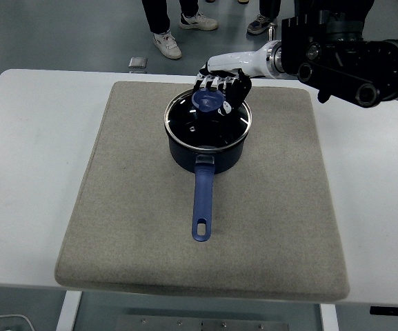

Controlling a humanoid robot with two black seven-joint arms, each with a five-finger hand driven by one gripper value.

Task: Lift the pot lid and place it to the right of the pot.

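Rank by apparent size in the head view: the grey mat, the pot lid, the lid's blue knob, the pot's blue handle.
1. Grey mat, by far the largest.
2. Pot lid.
3. Blue handle, long but narrow.
4. Blue knob, smallest, partly covered by the right robot hand.

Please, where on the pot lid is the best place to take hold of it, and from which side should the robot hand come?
Probably the blue knob at the centre of the glass lid. It stands up above the flat glass, the lid's only raised part. Come from above and the far right, as the right robot hand does, away from the pot handle pointing toward the near edge.
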